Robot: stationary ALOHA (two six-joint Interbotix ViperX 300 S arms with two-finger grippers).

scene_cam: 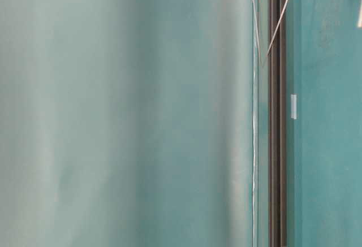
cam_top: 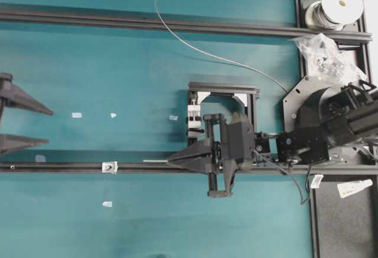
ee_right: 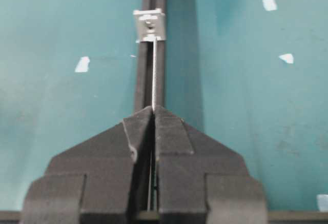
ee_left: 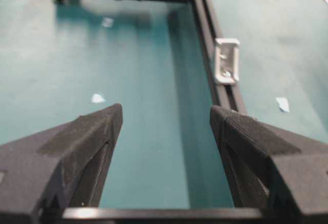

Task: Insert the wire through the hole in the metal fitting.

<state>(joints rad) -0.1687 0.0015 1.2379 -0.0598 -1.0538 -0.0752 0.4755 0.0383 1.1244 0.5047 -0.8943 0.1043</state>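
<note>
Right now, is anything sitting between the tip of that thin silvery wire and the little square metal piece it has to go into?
Nothing visible: bare black rail lies between the thin silvery wire and the small square metal fitting.

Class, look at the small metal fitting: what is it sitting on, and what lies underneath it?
The metal fitting sits on the dark rail that crosses the teal table. The rail shows on both sides of it; the stretch directly beneath is covered, so how it attaches cannot be seen.

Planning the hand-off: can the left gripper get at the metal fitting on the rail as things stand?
Probably yes. The left gripper is open, and only bare mat lies between it and the metal fitting; the wire tip in the right gripper stops short of it.
</note>
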